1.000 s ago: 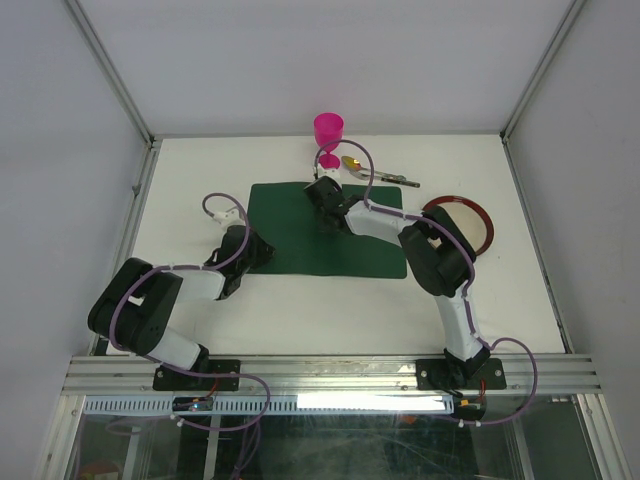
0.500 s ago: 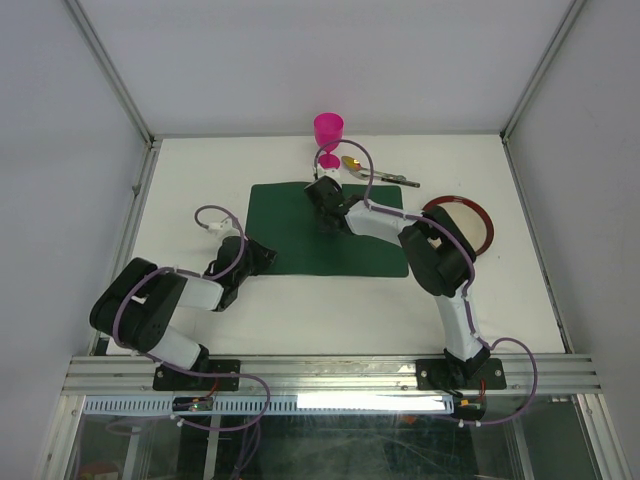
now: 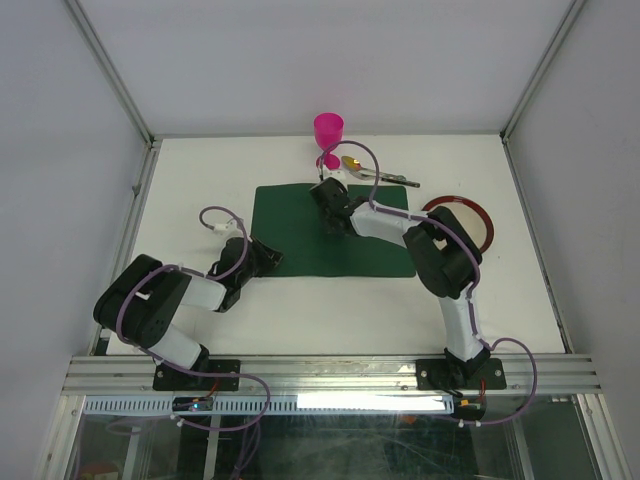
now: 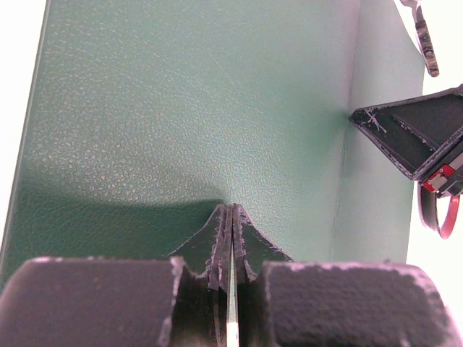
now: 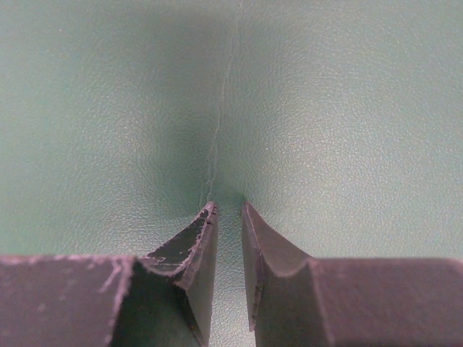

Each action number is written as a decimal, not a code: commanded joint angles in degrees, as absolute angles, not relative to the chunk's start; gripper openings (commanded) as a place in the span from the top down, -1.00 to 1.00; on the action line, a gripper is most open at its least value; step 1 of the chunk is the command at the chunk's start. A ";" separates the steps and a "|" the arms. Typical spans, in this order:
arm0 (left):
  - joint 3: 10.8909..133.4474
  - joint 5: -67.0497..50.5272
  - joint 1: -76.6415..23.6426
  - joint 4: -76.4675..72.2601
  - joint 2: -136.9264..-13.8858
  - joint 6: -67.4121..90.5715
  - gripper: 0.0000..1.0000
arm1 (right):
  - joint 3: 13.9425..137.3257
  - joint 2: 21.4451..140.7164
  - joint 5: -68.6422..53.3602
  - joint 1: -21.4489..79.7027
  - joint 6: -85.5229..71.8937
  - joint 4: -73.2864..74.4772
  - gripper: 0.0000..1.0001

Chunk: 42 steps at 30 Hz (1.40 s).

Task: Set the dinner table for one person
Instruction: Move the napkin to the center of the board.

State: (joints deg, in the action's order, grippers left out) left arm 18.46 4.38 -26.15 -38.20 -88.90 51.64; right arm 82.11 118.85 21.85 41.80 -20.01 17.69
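The dinner table (image 3: 195,185) is a white top inside aluminium rails. A dark green placemat (image 3: 300,245) lies at its middle. My left gripper (image 3: 266,256) is shut, its tips (image 4: 230,211) down on the mat near the left edge, holding nothing. Near the mat's middle my right gripper (image 3: 329,205) has its fingertips (image 5: 210,217) pressed onto the green surface. Its jaws stand a narrow gap apart, either side of a crease (image 5: 217,123). That gripper also shows in the left wrist view (image 4: 405,134).
A pink cup (image 3: 328,130) stands beyond the mat's far edge. A gold spoon and other cutlery (image 3: 378,173) lie to its right. A red-rimmed plate (image 3: 478,222) sits right of the mat, partly behind the right arm. Frame rails border the table.
The placemat has slid slightly to the right. My left gripper has moved right with it, and the right gripper has shifted a little right too.
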 commanded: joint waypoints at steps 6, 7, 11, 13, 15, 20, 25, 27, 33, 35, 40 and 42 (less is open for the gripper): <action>18.02 2.55 -28.10 -38.83 -90.12 51.59 1.00 | 81.01 116.33 23.33 41.13 -19.25 19.92 0.55; 18.02 2.55 -28.20 -38.87 -90.20 51.59 1.00 | 81.01 116.43 23.25 41.15 -19.25 19.89 0.55; 18.18 2.55 -28.34 -39.02 -90.40 51.59 1.00 | 81.02 116.47 23.11 41.04 -19.25 19.87 0.55; 18.19 2.63 -28.39 -38.95 -90.22 51.59 1.00 | 81.06 116.38 23.28 41.04 -19.25 19.95 0.55; 18.35 2.76 -28.40 -38.58 -89.90 51.59 1.00 | 81.04 116.30 23.37 41.05 -19.27 19.96 0.55; 19.10 3.56 -28.45 -36.47 -88.29 51.45 1.00 | 81.29 116.45 23.20 41.06 -19.36 19.95 0.55; 19.76 5.30 -28.39 -33.44 -85.82 50.06 1.00 | 81.26 116.47 23.03 41.05 -19.69 20.06 0.55; 20.15 6.28 -28.39 -31.76 -84.72 49.44 1.00 | 81.21 116.47 23.03 41.05 -19.74 20.04 0.56; 20.73 7.59 -28.44 -28.68 -79.87 48.23 1.00 | 81.54 115.85 23.35 41.04 -19.73 20.37 0.55; 21.10 8.19 -28.40 -27.76 -78.69 47.88 1.00 | 81.73 115.48 23.42 41.04 -19.69 20.48 0.55; 22.54 9.57 -28.39 -24.91 -76.13 46.48 1.00 | 82.12 114.20 23.98 41.13 -19.52 20.70 0.53; 23.62 10.18 -28.38 -23.48 -75.02 45.72 1.00 | 82.30 113.42 24.15 41.13 -19.35 20.82 0.50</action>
State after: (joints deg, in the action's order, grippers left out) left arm 20.47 7.81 -27.81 -24.88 -78.24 48.31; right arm 81.71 117.99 22.20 41.43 -19.90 19.27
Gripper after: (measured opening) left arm 0.007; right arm 0.236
